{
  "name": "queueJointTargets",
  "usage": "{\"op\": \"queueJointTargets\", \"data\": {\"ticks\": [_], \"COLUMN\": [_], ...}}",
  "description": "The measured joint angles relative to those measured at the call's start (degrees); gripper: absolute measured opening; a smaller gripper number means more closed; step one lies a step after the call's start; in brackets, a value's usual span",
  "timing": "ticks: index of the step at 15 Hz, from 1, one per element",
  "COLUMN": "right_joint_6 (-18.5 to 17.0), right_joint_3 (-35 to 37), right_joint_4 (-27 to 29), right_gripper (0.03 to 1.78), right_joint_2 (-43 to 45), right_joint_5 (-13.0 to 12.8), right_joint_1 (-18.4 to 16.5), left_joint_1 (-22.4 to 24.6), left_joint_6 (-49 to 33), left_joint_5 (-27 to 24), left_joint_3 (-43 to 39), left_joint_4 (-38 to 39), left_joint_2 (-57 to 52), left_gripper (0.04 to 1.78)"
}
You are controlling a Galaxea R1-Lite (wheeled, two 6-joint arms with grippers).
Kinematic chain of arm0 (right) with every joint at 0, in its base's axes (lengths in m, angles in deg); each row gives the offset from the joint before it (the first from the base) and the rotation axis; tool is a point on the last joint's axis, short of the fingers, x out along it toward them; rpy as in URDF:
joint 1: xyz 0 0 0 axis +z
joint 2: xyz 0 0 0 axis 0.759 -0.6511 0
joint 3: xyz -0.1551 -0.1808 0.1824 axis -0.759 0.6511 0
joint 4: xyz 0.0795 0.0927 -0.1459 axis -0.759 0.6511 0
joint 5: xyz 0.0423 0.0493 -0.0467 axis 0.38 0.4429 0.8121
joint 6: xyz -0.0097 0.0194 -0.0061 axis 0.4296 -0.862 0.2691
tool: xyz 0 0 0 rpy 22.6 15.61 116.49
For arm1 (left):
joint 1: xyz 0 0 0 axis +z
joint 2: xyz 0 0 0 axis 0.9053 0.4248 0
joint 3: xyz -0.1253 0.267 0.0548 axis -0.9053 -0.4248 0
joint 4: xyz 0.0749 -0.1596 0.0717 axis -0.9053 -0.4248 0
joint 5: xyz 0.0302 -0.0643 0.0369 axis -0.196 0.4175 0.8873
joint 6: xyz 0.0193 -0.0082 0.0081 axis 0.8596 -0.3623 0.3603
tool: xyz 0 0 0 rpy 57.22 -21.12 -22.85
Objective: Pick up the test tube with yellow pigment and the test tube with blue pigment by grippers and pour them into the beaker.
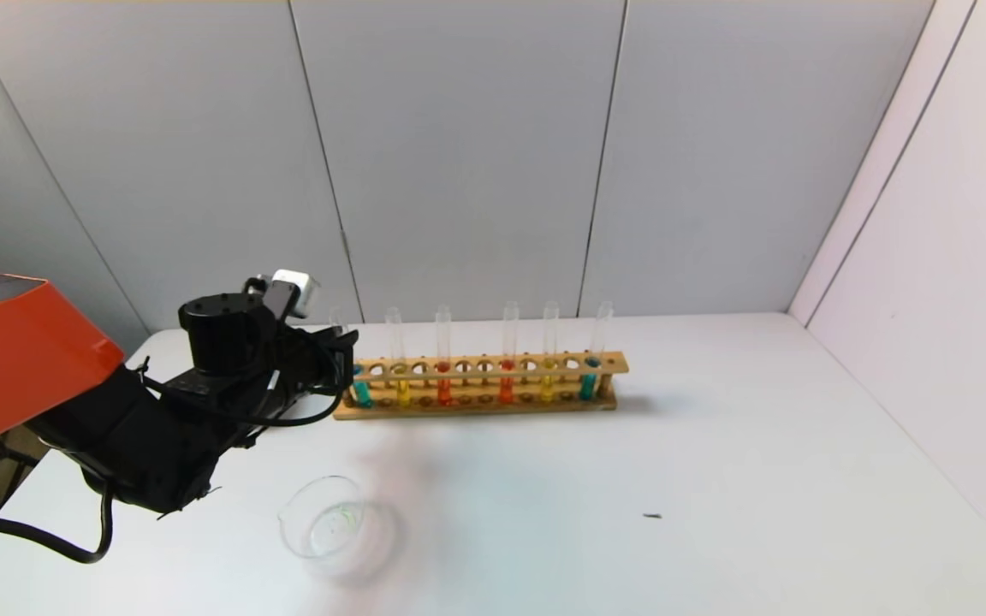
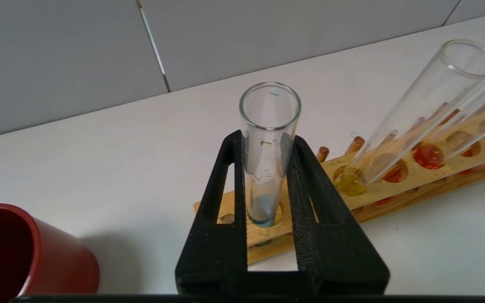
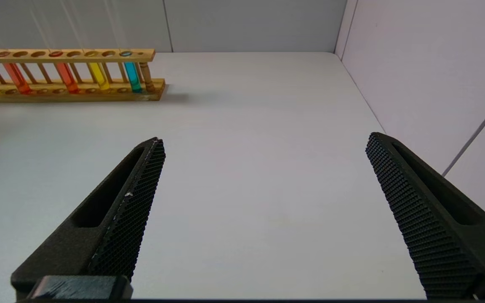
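Note:
A wooden rack [image 1: 614, 363] holds several tubes. My left gripper [image 1: 346, 352] is at the rack's left end, shut on the test tube with blue pigment [image 2: 270, 122], which stands upright in the end hole; its blue liquid [image 1: 362, 392] shows low down. The test tube with yellow pigment [image 1: 401, 389] stands two holes along and also shows in the left wrist view [image 2: 415, 109]. A second yellow tube [image 1: 547, 385] and a second blue tube [image 1: 589, 382] stand near the right end. The beaker [image 1: 335, 526] sits near the front left. My right gripper [image 3: 263, 141] is open over bare table.
Two orange-red tubes [image 1: 444, 389] [image 1: 506, 387] stand in the rack between the others. A dark red cup [image 2: 15, 252] sits left of the rack, hidden behind my left arm in the head view. Walls close the back and right sides. A small dark speck [image 1: 652, 516] lies on the table.

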State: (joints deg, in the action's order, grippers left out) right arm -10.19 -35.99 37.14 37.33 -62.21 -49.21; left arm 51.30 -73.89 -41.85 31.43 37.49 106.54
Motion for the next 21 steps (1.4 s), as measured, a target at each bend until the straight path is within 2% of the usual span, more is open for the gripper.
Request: {"op": "queueJointTargets", "data": {"ticks": [10, 17, 21], "right_joint_6": [0.02, 0.02, 0.00], "right_joint_3": [0.00, 0.00, 0.00], "right_joint_4": [0.00, 0.00, 0.00], "right_gripper": [1.74, 1.74, 1.74], "right_joint_2": [0.00, 0.00, 0.00], "right_joint_5": [0.00, 0.00, 0.00], "right_joint_1": [-0.02, -0.02, -0.02], "left_joint_1": [-0.24, -1.38, -2.07], "left_joint_6": [0.11, 0.20, 0.26], "left_joint_5": [0.38, 1.44, 3.62], "left_joint_3": [0.67, 4.97, 6.68], "left_joint_4": [-0.80, -10.31, -12.00], "left_joint_2": [-1.27, -8.67, -11.53], "left_gripper": [0.30, 0.30, 0.30]}}
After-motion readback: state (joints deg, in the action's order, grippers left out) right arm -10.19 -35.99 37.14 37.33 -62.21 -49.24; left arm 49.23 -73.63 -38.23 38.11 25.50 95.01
